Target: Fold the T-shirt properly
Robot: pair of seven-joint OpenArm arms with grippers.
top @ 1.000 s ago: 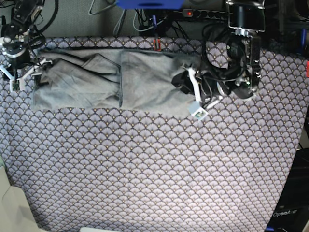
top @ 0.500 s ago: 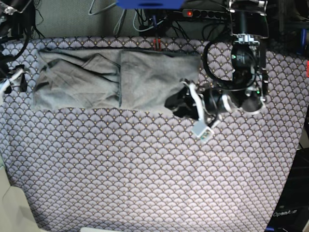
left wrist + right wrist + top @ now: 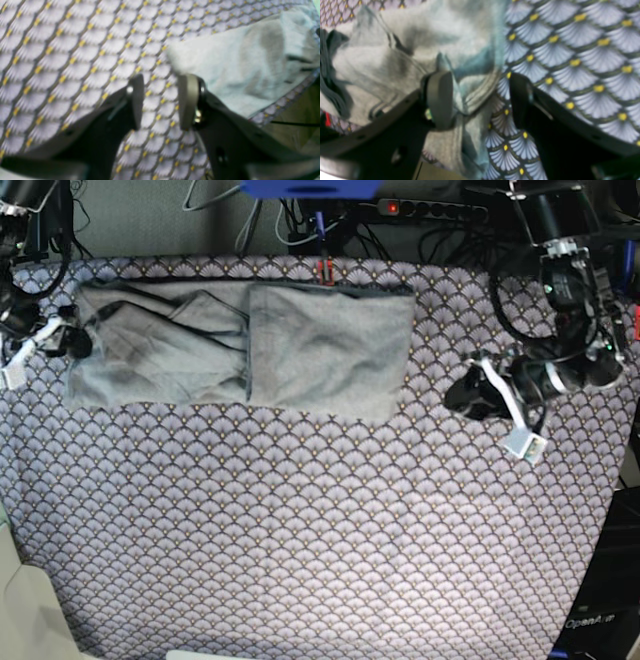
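Note:
The grey T-shirt lies folded in a long band along the far side of the patterned tablecloth. My left gripper hovers to the right of the T-shirt, apart from it. In the left wrist view it is open over bare cloth, with the T-shirt off to the upper right. My right gripper sits at the T-shirt's left edge. Seen from the right wrist, this gripper is open, with the T-shirt's hem lying between its fingers next to the left finger.
Cables and a power strip run behind the table's far edge, with a red clip at that edge. The cloth drops off at the right side and near the front left corner.
My left gripper has pulled off the T-shirt's right end and moved right over bare cloth. That end now lies flat. My right gripper stays at the left edge.

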